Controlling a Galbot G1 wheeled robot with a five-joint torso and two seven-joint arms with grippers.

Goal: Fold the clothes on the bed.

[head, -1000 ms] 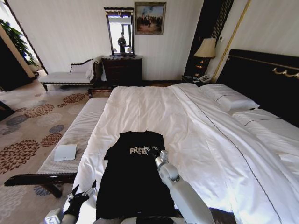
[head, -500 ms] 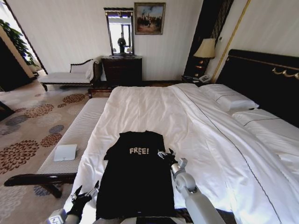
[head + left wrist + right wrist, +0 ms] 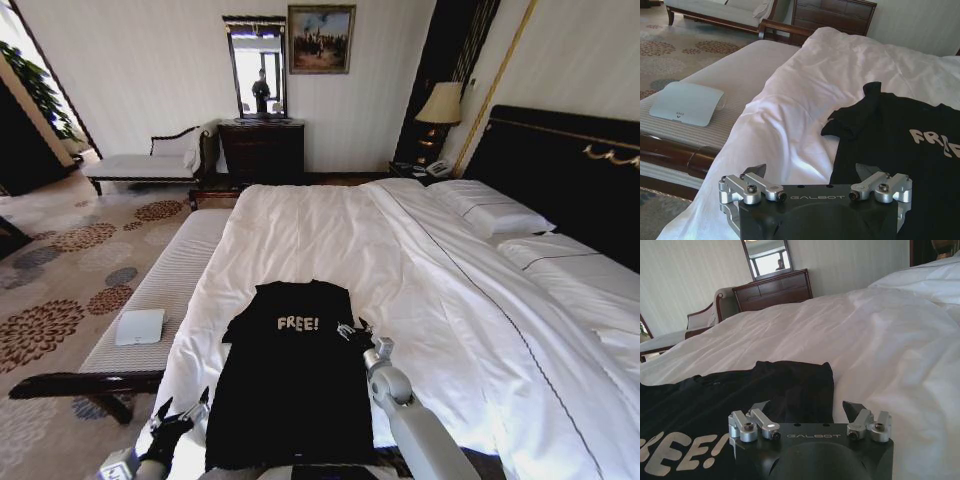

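Observation:
The clothes are one black T-shirt [image 3: 290, 385] with a white "FREE!" print, lying flat and face up on the bed [image 3: 420, 260] near its foot. My right gripper [image 3: 355, 330] hovers open just at the shirt's right sleeve; in the right wrist view the right gripper [image 3: 806, 407] has the sleeve [image 3: 800, 385] just ahead of its spread fingers. My left gripper [image 3: 180, 412] is open low beside the shirt's left side near the hem. In the left wrist view the left gripper [image 3: 811, 170] points along the shirt [image 3: 900, 155] towards its left sleeve [image 3: 847, 125].
A pale upholstered bench [image 3: 170, 290] runs along the bed's left side with a flat white device [image 3: 139, 326] on it. Pillows [image 3: 490, 212] and a dark headboard [image 3: 560, 170] stand at the right. Patterned carpet [image 3: 60, 280], a dresser [image 3: 262, 150] and a chaise [image 3: 145, 165] lie beyond.
My right gripper has moved from over the "FREE!" print to the right, to the shirt's right sleeve edge. The left gripper has hardly shifted. The shirt lies as before.

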